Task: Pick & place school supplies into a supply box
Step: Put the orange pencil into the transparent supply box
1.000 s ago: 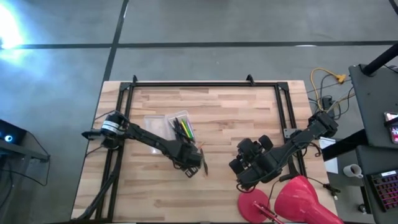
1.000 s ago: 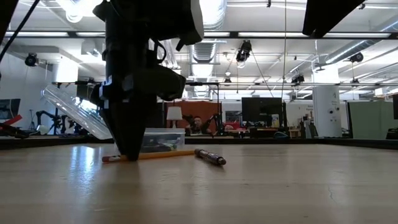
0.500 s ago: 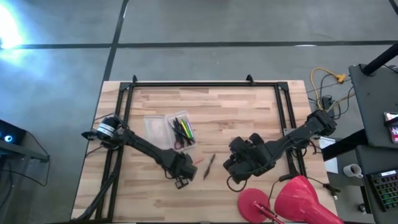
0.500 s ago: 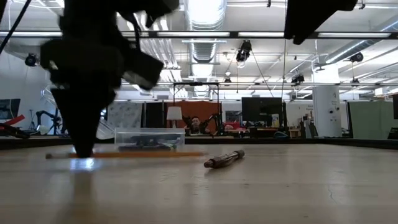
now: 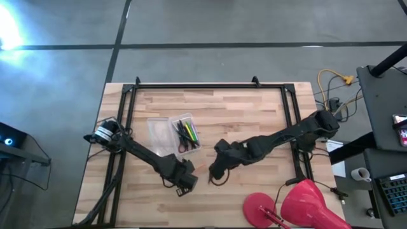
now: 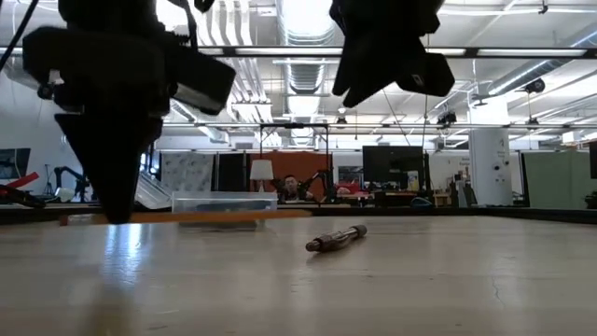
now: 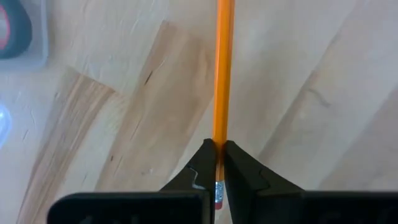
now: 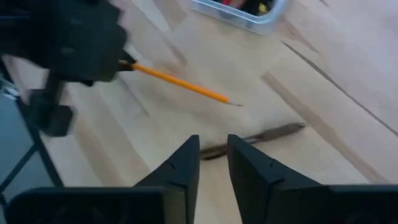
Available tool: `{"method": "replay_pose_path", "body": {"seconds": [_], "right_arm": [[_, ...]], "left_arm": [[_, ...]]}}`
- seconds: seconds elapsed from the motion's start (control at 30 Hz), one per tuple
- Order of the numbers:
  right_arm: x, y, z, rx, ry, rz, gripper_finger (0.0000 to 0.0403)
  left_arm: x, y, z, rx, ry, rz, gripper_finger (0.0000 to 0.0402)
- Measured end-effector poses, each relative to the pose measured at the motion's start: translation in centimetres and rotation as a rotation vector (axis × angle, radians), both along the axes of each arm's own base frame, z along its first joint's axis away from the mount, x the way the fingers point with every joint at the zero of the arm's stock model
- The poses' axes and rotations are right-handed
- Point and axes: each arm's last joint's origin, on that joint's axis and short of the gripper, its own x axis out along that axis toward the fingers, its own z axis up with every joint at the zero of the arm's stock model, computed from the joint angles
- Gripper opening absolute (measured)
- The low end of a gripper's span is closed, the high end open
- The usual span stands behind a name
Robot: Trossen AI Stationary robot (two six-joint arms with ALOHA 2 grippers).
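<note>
My left gripper is shut on an orange pencil, near the table's front, left of the middle. The pencil floats level just above the wood. A dark pen lies flat on the table. My right gripper hovers high over it, tipped downward, fingers a narrow gap apart with nothing between them. The clear supply box stands farther back with several pens inside. My left gripper pinches the pencil close to its eraser end between its two fingertips. The fingers point straight down and lie across the pencil. The pencil is lifted clear of the table and juts out level from the fingers, tip toward the pen.
A big red and pink round object sits at the table's near right corner. A black metal frame runs along the far edge and both sides. Cables hang off the far right.
My left gripper has taken hold of the pencil and moved toward the near left, lifting it clear of the table and keeping it level. The dark pen has turned about on the table. My right gripper has swept toward the table's left, sunk and tipped downward over the pen.
</note>
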Motion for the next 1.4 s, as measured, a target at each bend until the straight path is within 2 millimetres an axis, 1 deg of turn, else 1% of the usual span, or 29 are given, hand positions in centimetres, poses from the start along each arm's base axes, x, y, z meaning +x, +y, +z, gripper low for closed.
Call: {"method": "replay_pose_path", "body": {"seconds": [0.1, 0.2, 0.27, 0.4, 0.6, 0.7, 0.87, 1.0, 1.1, 1.23, 1.33, 1.4], "right_arm": [[-0.2, -0.1, -0.5, 0.007, 0.018, -0.001, 0.0059], [0.0, -0.2, -1.2, 0.063, 0.044, 0.012, 0.0052], [0.3, -0.3, -2.1, 0.09, 0.075, 0.012, 0.005], [1.4, -0.4, -4.1, 0.112, 0.082, 0.007, 0.0049], [3.2, -0.3, -5.8, 0.135, 0.032, 0.005, 0.0049], [3.5, -0.4, -6.2, 0.142, 0.024, -0.006, 0.0049], [4.1, -0.4, -7.2, 0.152, 0.019, -0.009, 0.0049], [4.7, -0.5, -7.8, 0.158, -0.01, -0.015, 0.0048], [4.9, -1.1, -7.8, 0.114, -0.031, -0.06, 0.0048], [5.2, -2.5, -7.7, 0.088, -0.044, -0.113, 0.0047], [5.6, -3.4, -8.2, 0.108, -0.041, -0.12, 0.0047], [5.8, -3.7, -9.0, 0.123, -0.021, -0.113, 0.0047]], "left_arm": [[0.1, -0.4, 0.5, 0.01, -0.025, -0.001, 0.0], [0.1, -0.5, 0.6, 0.014, -0.031, 0.002, 0.0], [0.1, -0.5, 0.5, 0.015, -0.03, 0.004, 0.0], [-0.2, -0.3, 0.2, 0.023, -0.014, 0.004, 0.0], [-0.9, 0.0, -0.9, 0.021, 0.032, 0.025, 0.0002], [-1.1, 0.1, -1.2, 0.025, 0.042, 0.04, 0.002], [-0.8, -0.1, -1.2, 0.008, 0.011, 0.043, 0.0064], [-0.8, -0.1, -1.1, 0.005, 0.006, 0.042, 0.0082], [-0.9, 0.0, -1.3, 0.009, 0.013, 0.042, 0.0084], [-1.0, 0.0, -1.5, 0.008, 0.012, 0.042, 0.0076], [-0.9, 0.0, -1.5, 0.007, 0.01, 0.043, 0.0067], [-0.9, 0.0, -1.5, 0.005, 0.004, 0.043, 0.006]]}}
